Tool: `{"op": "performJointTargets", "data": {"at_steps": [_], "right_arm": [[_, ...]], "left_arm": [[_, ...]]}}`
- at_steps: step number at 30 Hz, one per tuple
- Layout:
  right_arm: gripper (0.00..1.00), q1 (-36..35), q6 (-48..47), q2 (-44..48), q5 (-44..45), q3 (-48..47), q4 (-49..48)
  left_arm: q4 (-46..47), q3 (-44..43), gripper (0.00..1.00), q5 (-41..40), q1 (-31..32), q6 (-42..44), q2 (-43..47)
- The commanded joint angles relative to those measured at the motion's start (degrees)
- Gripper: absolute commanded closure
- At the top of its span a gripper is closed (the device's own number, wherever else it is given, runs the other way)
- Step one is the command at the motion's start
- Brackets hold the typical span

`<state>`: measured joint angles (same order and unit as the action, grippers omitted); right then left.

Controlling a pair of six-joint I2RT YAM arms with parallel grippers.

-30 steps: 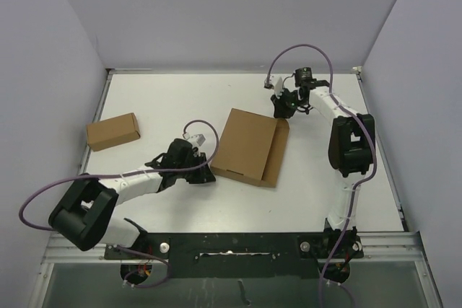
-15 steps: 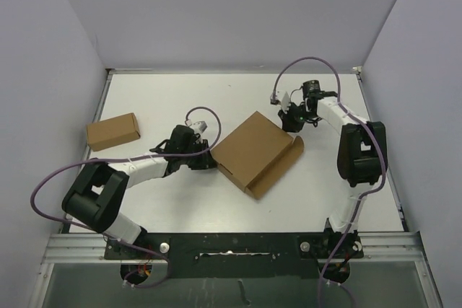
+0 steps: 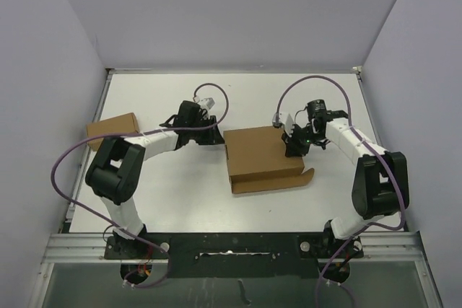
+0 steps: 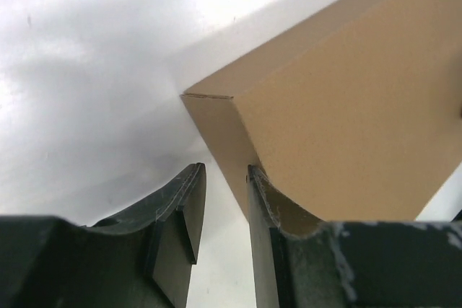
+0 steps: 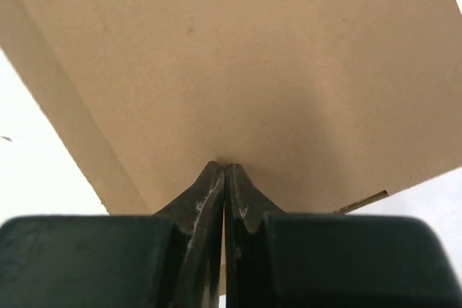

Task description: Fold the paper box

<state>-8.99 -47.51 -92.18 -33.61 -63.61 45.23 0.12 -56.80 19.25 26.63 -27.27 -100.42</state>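
Centrally, paper box (image 3: 263, 158) between left gripper (image 3: 214, 137), right gripper (image 3: 291, 146)

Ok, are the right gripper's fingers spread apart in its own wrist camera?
No, the right gripper is shut with no gap showing, its tip against the paper box.

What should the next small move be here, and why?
Probably slide the right gripper, shut against the right side of the paper box, toward the flap jutting from its near-right corner and push it in. The open left gripper sits at the far-left corner to brace.
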Motion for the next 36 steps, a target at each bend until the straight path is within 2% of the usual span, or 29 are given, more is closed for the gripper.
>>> {"op": "performJointTargets", "data": {"at_steps": [1,6,11,15,18,22,26,29,36], "right_arm": [[1.0,0.5,-0.9,5.0,-2.4,1.6,2.8],[1.0,5.7,-0.6,11.3,-7.6,1.4,4.8],[0.98,14.7,0.9,16.6,-10.0,4.6,1.2],[0.97,19.8,-0.2,17.4,-10.5,5.8,1.5],[0.97,21.5,-1.4,17.7,-10.0,7.1,1.6],[0.96,22.4,-2.5,16.8,-8.1,8.3,0.9],[0.96,22.5,-2.6,15.4,-6.7,8.3,0.7],[0.96,22.5,-2.1,14.9,-5.2,9.1,-0.4],[0.98,21.2,-1.3,10.8,-1.0,10.2,-2.4]], "left_arm": [[0.0,-7.8,0.72,3.8,0.1,2.0,-6.4],[-2.9,-16.8,0.71,4.7,0.1,3.0,-12.4],[-5.8,-25.9,0.69,6.0,0.3,3.7,-18.0],[-6.7,-28.2,0.64,2.8,-0.1,4.9,-16.7],[-4.3,-23.6,0.58,-0.1,-0.7,5.2,-10.7],[2.2,-11.5,0.43,-4.4,-2.0,4.7,1.2],[7.4,1.1,0.31,-4.5,-3.9,2.2,13.7],[10.0,9.1,0.3,-2.6,-4.8,-1.0,19.8],[10.8,17.2,0.31,0.4,-4.7,-5.1,25.7]]}}
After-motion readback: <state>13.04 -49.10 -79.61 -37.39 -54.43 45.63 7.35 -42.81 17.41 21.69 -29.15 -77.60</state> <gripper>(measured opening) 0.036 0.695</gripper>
